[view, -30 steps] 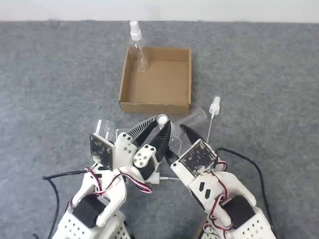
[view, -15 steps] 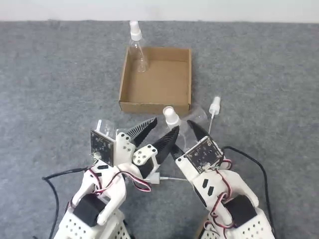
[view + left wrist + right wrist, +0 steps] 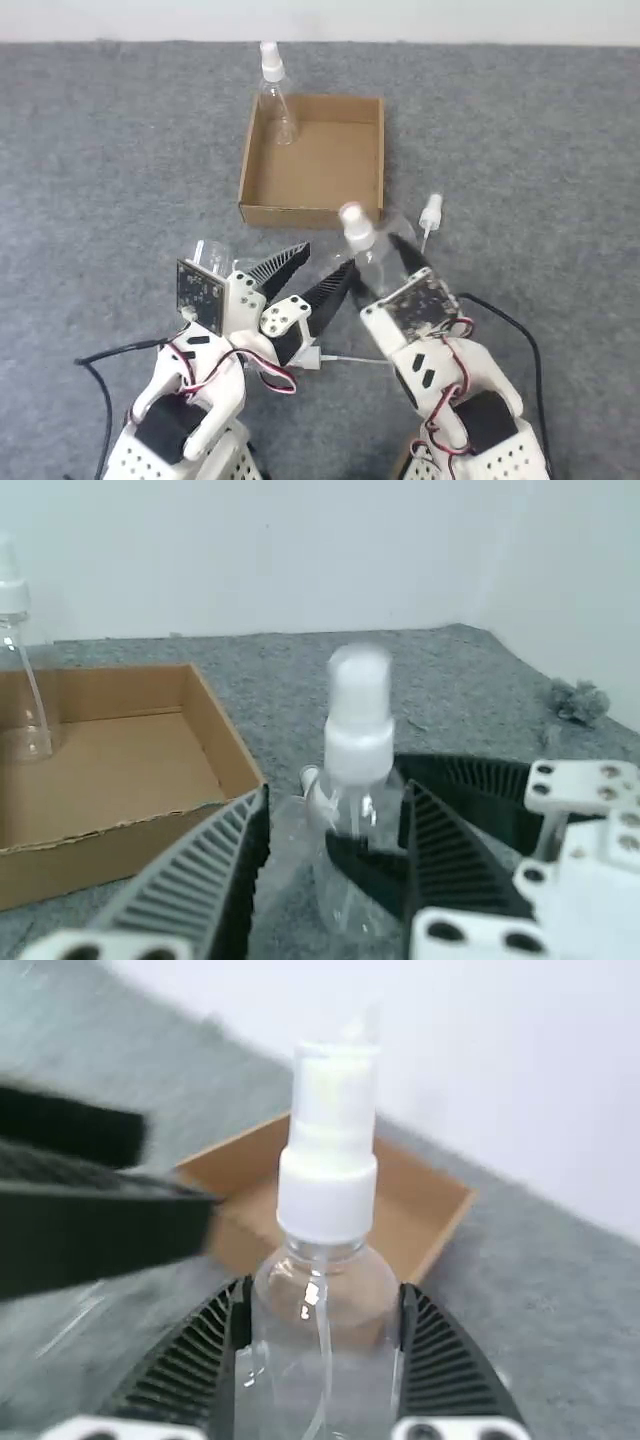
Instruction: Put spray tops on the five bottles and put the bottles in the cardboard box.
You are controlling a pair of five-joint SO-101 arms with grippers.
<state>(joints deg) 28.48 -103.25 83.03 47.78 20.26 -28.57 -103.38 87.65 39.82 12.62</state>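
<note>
While the capped bottle (image 3: 320, 1290) is clamped at its shoulder by the right gripper (image 3: 320, 1345), it is held upright just short of the near wall of the cardboard box (image 3: 312, 213). The left gripper (image 3: 326, 262) is seen with its jaws spread wide and nothing in them. One fingertip is just beside the bottle, though whether contact is made cannot be told. Trouble is most likely to be caused by that closeness — if the bottle is carried forward, it may be snagged on the open finger and twisted in the grip. The near wall could also be struck if too little height is gained, and the light box shoved along. A second capped bottle (image 3: 278, 110) is seen at the box's far corner — it could be toppled by a careless release. A loose spray top (image 3: 431, 213) near the box could be swept aside.
</note>
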